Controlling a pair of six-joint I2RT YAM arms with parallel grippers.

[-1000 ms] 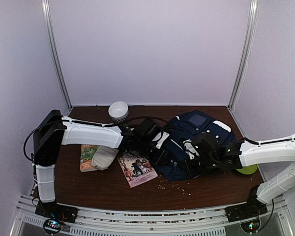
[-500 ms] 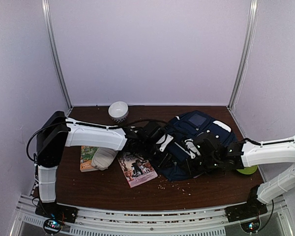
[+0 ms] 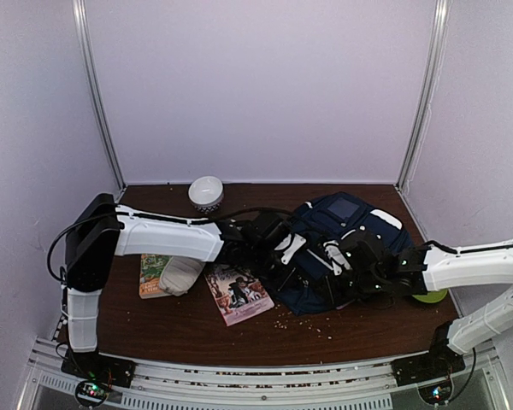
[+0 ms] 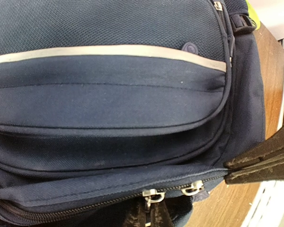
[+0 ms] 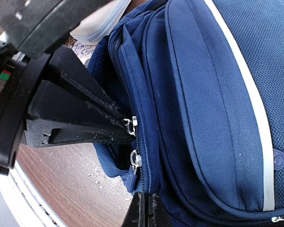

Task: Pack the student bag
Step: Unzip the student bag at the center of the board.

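Observation:
The student bag [image 3: 350,231] lies on its side at the table's right middle, navy with a white stripe [image 4: 109,49]. Its main zipper carries two metal sliders [image 4: 151,194] [image 4: 194,188] close together. My left gripper [image 4: 149,218] [image 3: 301,266] is shut on the pull of the left-hand slider; in the right wrist view its black fingers [image 5: 80,118] end at that slider [image 5: 131,125]. My right gripper [image 5: 146,210] [image 3: 333,280] is shut on the bag's edge just past the zipper's end, next to a blue tab [image 5: 132,177]. Its fingers [image 4: 258,163] show at the bag's corner.
A magazine [image 3: 238,293], a grey pouch [image 3: 181,273] and a green booklet [image 3: 152,266] lie left of the bag. A white bowl [image 3: 206,192] stands at the back. A yellow-green object [image 3: 431,296] lies under the right arm. Crumbs dot the wood near the front.
My left gripper has moved slightly right along the bag and shut on the zipper pull. The right gripper stayed shut on the bag's edge, shifting a little.

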